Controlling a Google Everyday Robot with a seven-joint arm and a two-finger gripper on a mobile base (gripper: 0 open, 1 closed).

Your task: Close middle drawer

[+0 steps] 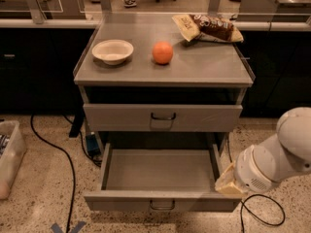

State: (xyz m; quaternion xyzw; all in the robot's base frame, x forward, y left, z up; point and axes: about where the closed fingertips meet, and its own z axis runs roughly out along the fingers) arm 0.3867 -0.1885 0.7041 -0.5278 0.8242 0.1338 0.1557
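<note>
The middle drawer (121, 201) is a wide, shallow grey metal drawer with a small dark loop handle (162, 206). It stands pulled far out and its inside is bare. Above it, the upper grey drawer front (116, 118) is nearly flush, with a dark gap under the tabletop. The lowest drawer is hidden beneath the open one. My gripper (227, 182), cream-coloured at the end of the white arm (277, 159), sits at the open drawer's right front corner, against its right side wall.
On the cabinet top (209, 64) are a white bowl (112, 51), an orange (162, 52) and a chip bag (209, 28). A black cable (63, 154) runs over the floor at left, near a plastic bin (9, 154). Dark counters flank the cabinet.
</note>
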